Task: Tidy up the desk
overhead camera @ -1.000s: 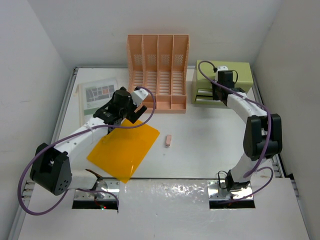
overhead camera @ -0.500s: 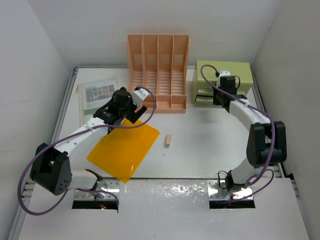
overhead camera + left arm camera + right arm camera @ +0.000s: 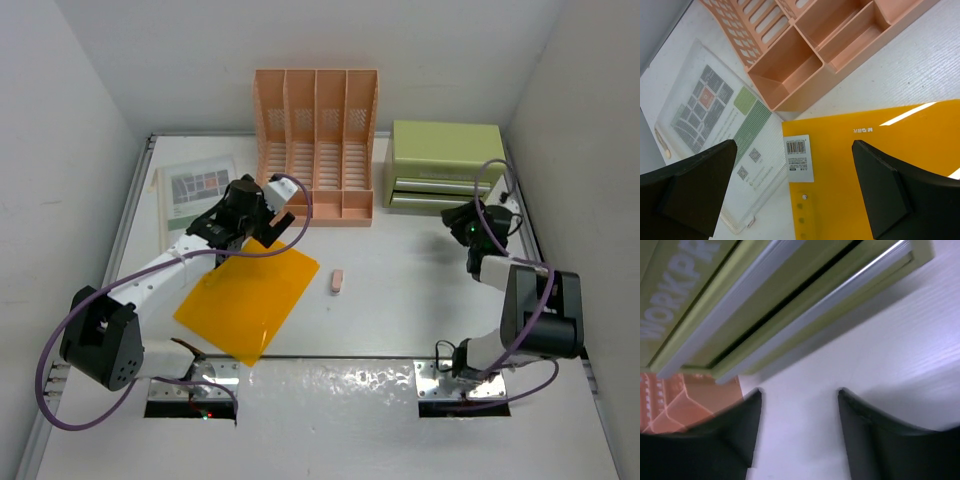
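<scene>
Top view: the large flat white desk point(image 3: 400, 300) fills the walled bay, and the peach plastic slotted file rack point(image 3: 316, 145) stands at its far edge with 4 upright slots.

The left gripper point(image 3: 272, 225) hovers just in front of the rack's left end. In the left wrist view, the left gripper point(image 3: 794, 150) has its jaws spread wide with nothing between them. Below it are the corner of a flat orange plastic folder point(image 3: 875, 170) and its white barcode label point(image 3: 799, 157).

That folder point(image 3: 250, 295) lies flat in front of the rack's left half, angled, with its far corner near the rack's base. A clear plastic sleeve holding a printed sheet point(image 3: 195, 190) lies just left of the rack, and the folder's corner overlaps its edge in the wrist view. A small pink eraser point(image 3: 337, 281) sits alone in front of the rack, well apart from it.

Just right of the rack stands an olive-green metal drawer box point(image 3: 445, 165), showing 2 drawer fronts. The right gripper point(image 3: 458, 215) hangs right of the rack and nearer than the box. The right wrist view is blurry, but the right gripper point(image 3: 797, 405) has its fingers parted and empty, above bare white desk.
</scene>
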`<state>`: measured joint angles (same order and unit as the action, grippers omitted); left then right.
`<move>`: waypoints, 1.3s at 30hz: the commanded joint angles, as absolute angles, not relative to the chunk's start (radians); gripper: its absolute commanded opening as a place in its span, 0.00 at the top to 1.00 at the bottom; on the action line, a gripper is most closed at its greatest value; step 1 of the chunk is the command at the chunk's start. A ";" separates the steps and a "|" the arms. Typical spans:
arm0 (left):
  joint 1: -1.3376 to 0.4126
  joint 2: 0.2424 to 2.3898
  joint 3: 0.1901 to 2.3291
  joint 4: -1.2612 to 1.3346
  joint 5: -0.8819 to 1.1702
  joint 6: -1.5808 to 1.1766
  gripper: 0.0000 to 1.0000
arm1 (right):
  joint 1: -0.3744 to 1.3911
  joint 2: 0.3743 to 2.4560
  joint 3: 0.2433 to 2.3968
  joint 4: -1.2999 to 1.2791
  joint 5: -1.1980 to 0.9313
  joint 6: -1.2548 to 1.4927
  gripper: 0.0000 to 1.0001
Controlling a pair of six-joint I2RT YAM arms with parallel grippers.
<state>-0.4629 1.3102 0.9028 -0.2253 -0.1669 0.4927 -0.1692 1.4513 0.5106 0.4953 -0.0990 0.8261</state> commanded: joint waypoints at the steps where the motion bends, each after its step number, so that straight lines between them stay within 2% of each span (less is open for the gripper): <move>1: -0.453 1.299 0.917 -0.204 -0.155 0.486 0.00 | -0.244 1.505 0.431 0.924 -0.176 1.095 0.58; 3: -0.453 1.301 0.916 -0.203 -0.147 0.486 0.01 | -0.262 1.540 0.411 0.997 -0.195 1.135 0.70; 6: -0.453 1.305 0.913 -0.198 -0.146 0.488 0.00 | -0.265 1.606 0.403 1.087 -0.206 1.178 0.74; 10: -0.453 1.308 0.908 -0.193 -0.158 0.491 0.01 | -0.273 1.683 0.406 1.264 -0.227 1.233 0.67; 12: -0.453 1.310 0.908 -0.193 -0.161 0.492 0.00 | -0.276 1.695 0.411 1.272 -0.212 1.233 0.59; 14: -0.453 1.312 0.908 -0.192 -0.163 0.494 0.00 | -0.281 1.701 0.413 1.266 -0.204 1.232 0.56; 24: -0.453 1.328 0.910 -0.190 -0.167 0.495 0.00 | -0.288 1.782 0.465 1.236 -0.222 1.288 0.56; 29: -0.453 1.328 0.910 -0.190 -0.169 0.495 0.00 | -0.288 1.813 0.483 1.236 -0.226 1.304 0.50; 39: -0.453 1.331 0.913 -0.196 -0.170 0.495 0.00 | -0.288 1.848 0.517 1.217 -0.206 1.318 0.50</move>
<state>-0.4625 1.3315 0.9028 -0.2279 -0.1646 0.4934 -0.2859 1.8381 0.4831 1.1801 -0.2165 1.3075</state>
